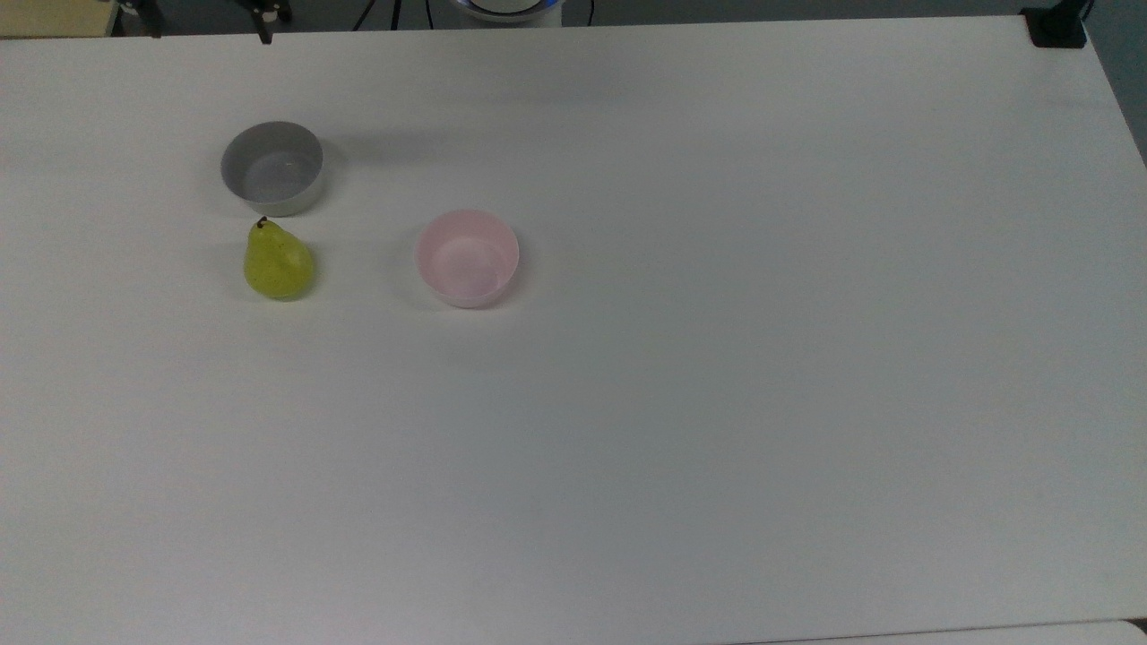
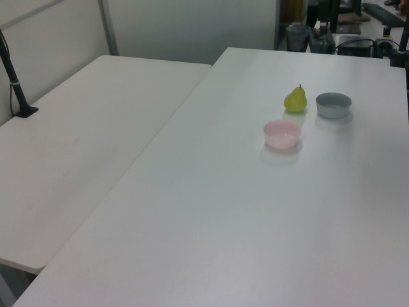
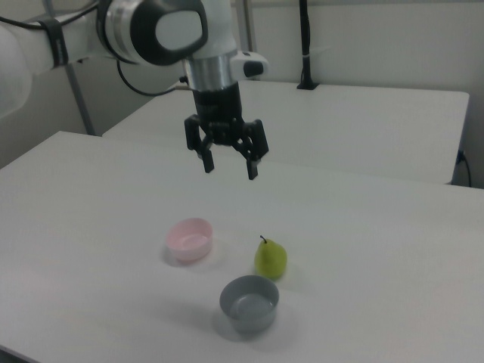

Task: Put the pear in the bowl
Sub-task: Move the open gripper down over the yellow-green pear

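— Where's the pear (image 1: pixel 279 263)?

— Upright on the white table (image 1: pixel 717 358), just beside the grey bowl (image 1: pixel 272 167) and apart from the pink bowl (image 1: pixel 468 258), which sits to the top view's right of it.

— And the claw?

— The right view has the gripper (image 3: pixel 229 165) hanging high above the table, fingers spread, holding nothing. In the top view two dark fingertips (image 1: pixel 263 12) poke in at the upper edge, cut off.
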Motion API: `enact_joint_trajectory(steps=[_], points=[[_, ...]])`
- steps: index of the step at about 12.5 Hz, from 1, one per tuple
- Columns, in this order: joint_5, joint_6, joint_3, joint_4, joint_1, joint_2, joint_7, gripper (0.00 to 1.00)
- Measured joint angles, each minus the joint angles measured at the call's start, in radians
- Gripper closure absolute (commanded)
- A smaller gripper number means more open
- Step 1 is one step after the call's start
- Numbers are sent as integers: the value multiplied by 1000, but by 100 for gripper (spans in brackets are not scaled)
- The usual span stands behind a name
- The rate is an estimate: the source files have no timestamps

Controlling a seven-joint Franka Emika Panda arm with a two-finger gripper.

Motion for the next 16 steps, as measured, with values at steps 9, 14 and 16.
enact_joint_trajectory(steps=[9,14,16], points=[[0,318,0,-153,-53,170,-3,0],[0,407,15,-163,-46,254,23,0],[0,434,29,-164,-46,282,41,0]])
